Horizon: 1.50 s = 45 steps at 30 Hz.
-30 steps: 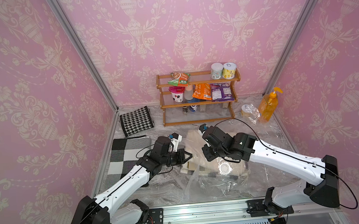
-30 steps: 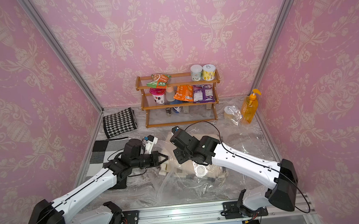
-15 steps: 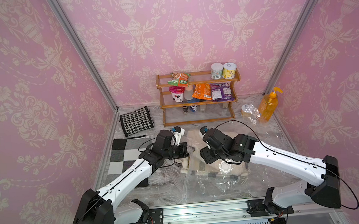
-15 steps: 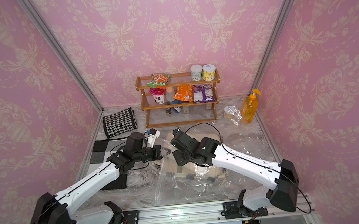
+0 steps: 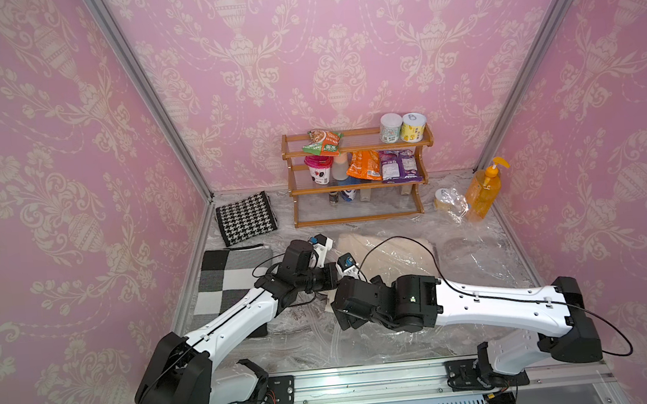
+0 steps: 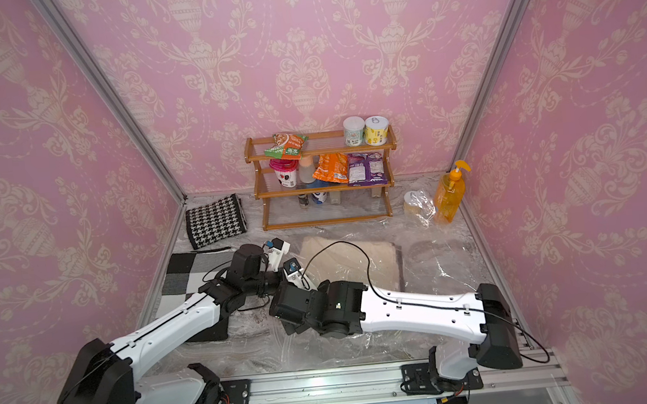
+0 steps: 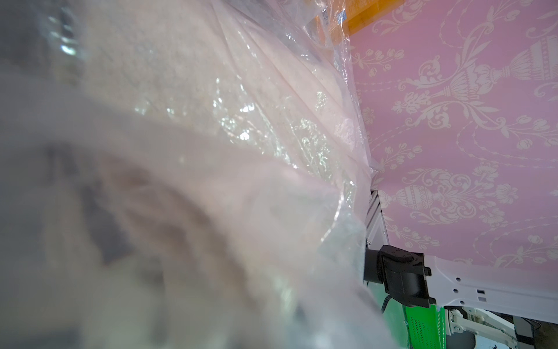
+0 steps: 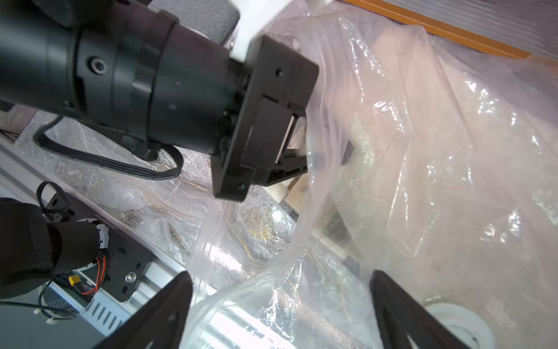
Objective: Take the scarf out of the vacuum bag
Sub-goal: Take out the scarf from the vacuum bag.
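My right claw (image 8: 279,273) stands wide open by the vacuum bag (image 8: 422,151). My left claw (image 8: 314,160), closed, perhaps pinches it.

A three-tier wooden rack (image 5: 355,219) of snack packets stands at twelve o'clock. A folded black-and-white houndstooth cloth (image 5: 246,223) lies at eleven, a grey, black and white checked mat (image 5: 229,277) at nine, and an orange plastic pump bottle (image 5: 483,193) stands at two.

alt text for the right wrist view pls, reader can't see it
The left tool, shut, pinches the lip of the clear vacuum bag, with a beige scarf showing through the plastic. The right tool stands wide open, loose plastic between its two black fingers, the white valve cap beside one.
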Tool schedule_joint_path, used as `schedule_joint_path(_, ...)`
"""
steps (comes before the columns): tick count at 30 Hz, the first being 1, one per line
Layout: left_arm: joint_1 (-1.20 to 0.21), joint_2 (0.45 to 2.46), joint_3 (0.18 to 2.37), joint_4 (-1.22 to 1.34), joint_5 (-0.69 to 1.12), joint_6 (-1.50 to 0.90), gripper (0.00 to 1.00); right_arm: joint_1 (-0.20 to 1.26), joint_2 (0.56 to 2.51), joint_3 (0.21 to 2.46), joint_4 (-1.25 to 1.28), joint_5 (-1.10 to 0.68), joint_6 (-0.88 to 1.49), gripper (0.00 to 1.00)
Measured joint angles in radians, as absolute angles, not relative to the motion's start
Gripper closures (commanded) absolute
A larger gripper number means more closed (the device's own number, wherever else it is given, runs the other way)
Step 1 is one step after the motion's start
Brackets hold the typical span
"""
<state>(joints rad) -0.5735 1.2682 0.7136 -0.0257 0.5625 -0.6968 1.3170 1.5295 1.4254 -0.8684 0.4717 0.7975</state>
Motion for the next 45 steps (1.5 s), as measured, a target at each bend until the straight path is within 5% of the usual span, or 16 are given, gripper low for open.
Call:
schedule_joint_path(10,-0.574,1.298,0.714,0.008,0.563,-0.697,1.00,1.344,1.816,1.668,-1.115,0.622,0.974,0.23)
schedule_joint_path(17,-0.574,1.298,0.714,0.009,0.563,-0.697,1.00,1.302,1.810,1.668,-1.148,0.641,0.977,0.69)
schedule_joint_path(20,-0.574,1.298,0.714,0.012,0.563,-0.697,1.00,1.283,1.797,1.667,-1.147,0.640,0.958,0.98)
schedule_joint_path(45,-0.574,1.132,0.558,-0.028,0.563,-0.694,1.00,1.158,1.461,1.251,-0.985,0.488,0.833,1.00)
